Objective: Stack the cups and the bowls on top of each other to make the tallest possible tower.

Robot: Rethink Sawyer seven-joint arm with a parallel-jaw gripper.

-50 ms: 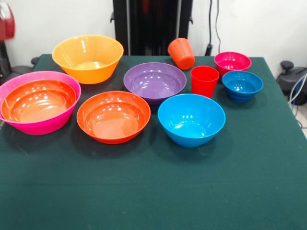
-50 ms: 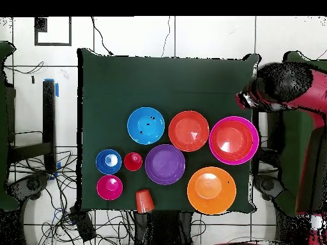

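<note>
step in hand, as judged: seat the free shallow red-orange plastic bowl (image 1: 113, 116) squarely, level, into the tower base, the big pink plastic bowl (image 1: 61, 116) at the counter (image 1: 153, 191) edge, which already holds one shallow red-orange bowl (image 1: 38, 100). remaining bowls look empty; orange tapered cup (image 1: 181, 53) lies tilted. pincer state: cannot tell.

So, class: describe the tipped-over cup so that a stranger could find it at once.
Start at the purple bowl mid-table. Behind it, near the table's far edge, lies the orange cup. Unlike the upright red cup nearby, it is tilted over.
</note>
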